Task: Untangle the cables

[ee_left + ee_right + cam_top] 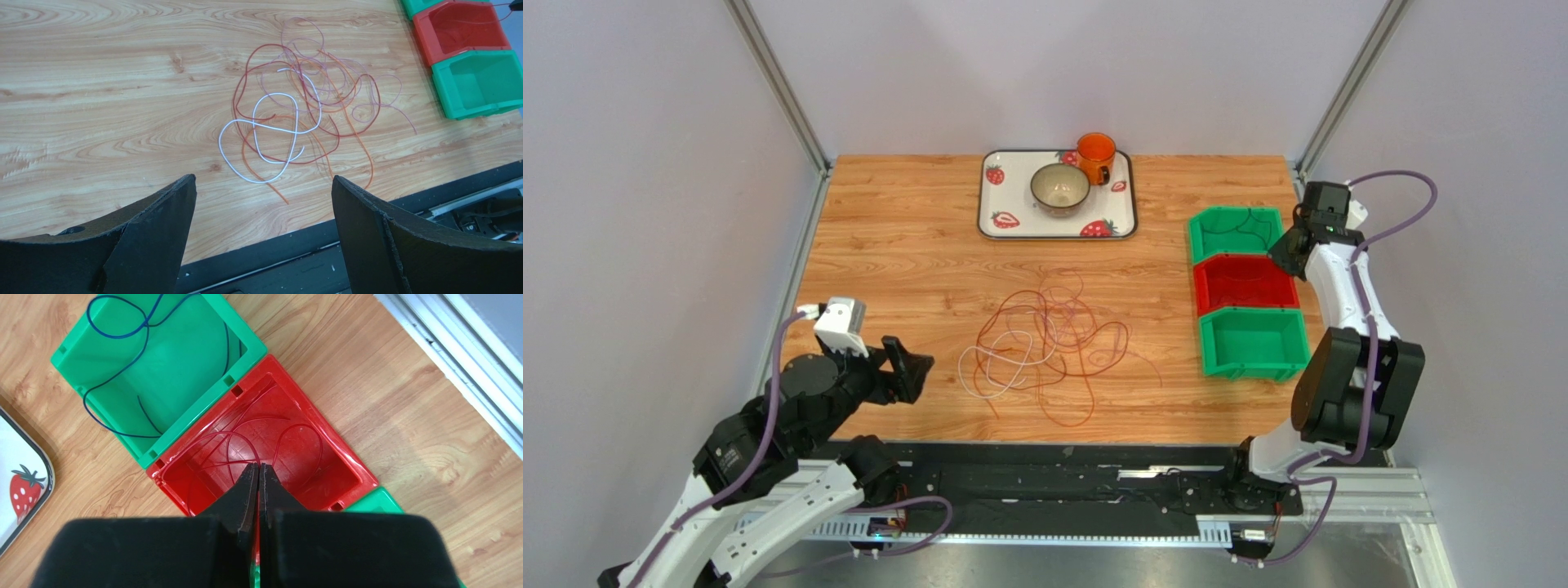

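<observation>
Hand on the left (263, 179): hangs spread wide, empty, well left of the red bin (316, 416). Hand on the right (258, 468): sits pressed together right above the red bin. Cables (1051, 349): lie in a loose tangle on the tabletop (891, 221), left of the red bin.

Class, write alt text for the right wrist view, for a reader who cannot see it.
The right gripper, shut, hangs over a red bin holding a looped thin red cable. The adjoining green bin holds a thin blue cable; both sit on a wooden table, a strawberry tray at the left edge.
</observation>
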You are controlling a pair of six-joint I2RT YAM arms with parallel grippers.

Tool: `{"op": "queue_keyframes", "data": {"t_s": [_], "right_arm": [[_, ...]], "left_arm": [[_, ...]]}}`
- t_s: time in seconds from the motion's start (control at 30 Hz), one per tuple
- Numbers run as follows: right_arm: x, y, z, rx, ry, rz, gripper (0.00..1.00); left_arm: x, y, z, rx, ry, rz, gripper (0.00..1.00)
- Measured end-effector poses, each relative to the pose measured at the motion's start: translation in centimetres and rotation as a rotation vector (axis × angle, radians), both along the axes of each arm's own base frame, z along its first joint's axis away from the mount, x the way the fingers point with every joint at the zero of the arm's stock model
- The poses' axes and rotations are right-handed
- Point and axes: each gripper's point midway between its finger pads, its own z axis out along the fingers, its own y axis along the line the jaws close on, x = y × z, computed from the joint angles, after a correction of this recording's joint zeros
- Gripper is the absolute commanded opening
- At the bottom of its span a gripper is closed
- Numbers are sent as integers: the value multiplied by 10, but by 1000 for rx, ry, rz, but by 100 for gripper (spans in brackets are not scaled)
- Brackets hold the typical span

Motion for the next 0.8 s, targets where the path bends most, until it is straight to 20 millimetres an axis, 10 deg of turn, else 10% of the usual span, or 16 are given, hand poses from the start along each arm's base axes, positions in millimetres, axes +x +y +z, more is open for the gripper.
{"op": "queue_keyframes", "data": {"t_s": [0.57,0.8], "right_arm": [[-2,1,-43,17,94,12,2],[-15,-7,-54,3,135,-9,45]], "left_arm": [[3,-2,-4,22,19,2,89],[3,-2,-4,22,19,3,89]]}}
